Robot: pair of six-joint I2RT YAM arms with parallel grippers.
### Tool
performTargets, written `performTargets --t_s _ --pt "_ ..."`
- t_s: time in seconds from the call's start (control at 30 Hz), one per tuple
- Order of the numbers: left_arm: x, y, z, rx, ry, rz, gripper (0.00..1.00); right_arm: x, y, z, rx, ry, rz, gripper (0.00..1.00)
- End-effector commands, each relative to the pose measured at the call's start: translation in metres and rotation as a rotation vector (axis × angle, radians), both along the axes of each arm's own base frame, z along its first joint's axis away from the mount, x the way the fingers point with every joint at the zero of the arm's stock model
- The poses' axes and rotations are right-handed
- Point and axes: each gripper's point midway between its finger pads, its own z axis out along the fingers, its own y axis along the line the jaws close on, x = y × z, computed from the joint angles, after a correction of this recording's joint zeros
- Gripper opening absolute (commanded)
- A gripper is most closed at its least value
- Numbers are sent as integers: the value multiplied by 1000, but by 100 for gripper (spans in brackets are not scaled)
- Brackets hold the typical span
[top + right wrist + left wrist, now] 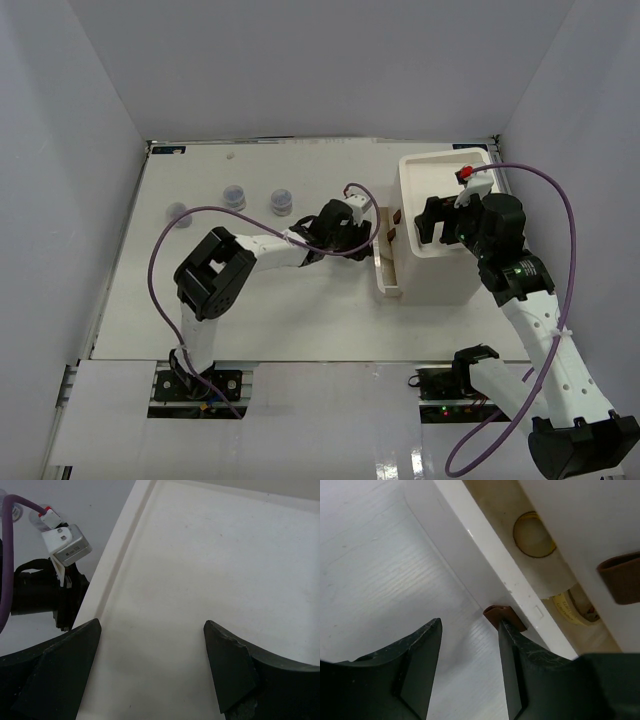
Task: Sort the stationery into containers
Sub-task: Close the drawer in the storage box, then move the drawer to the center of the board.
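The step in hand looks like drawer work. The left gripper (470,625) sits at the pulled-out drawer (485,555) on the 9 o'clock side of the white organiser (440,275). Its fingers are spread with nothing between them. The small brown handle (504,616) is right at the tip of one finger (512,660), and I can't tell if it touches.

Inside the drawer lies a flat cream tape ring (535,556), and a second yellowish roll (567,607) is at 5 o'clock from it. So I'd say some sorting is done. The three jars (233,195) stand in a loose row at about 10 o'clock on the table (300,310), well apart from the organiser. I see no pens from here.

Next, I'd guess, the fingers either pinch that handle squarely or back off towards the jars. The handle is a narrow tab, so the grip has to be centred.

The right gripper (152,625) hangs over the organiser's shallow tray top, jaws wide and holding nothing.

The organiser is smooth, matte, boxy plastic with rounded rims. The handles look like soft brown tabs. The jars are small, round and clear with bluish contents, and likely slick. The tabletop is pale with a faint wood grain.
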Motion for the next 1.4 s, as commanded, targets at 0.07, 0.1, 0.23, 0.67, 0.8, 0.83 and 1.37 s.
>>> performTargets --t_s 0.07,0.1,0.23,0.67,0.8,0.83,1.37 --pt "-6 -48 38 -147 -28 -77 59 -17 3 -44 -11 179 20 90" --pt "-7 -51 37 -153 -19 -78 60 -17 3 -44 -10 181 22 90" --pt "-10 -66 41 -207 11 -97 60 -16 4 -44 -7 182 23 90" --pt "-11 -78 77 -309 -16 -127 67 -16 4 -40 -2 171 19 90" --pt "-7 -70 79 -292 -17 -84 68 -17 3 -34 0 161 18 90" --pt "-3 -61 76 -275 -17 -59 69 -18 2 -32 -2 157 16 90" --pt "93 156 97 148 -194 501 97 -21 1 -15 -11 97 34 90"
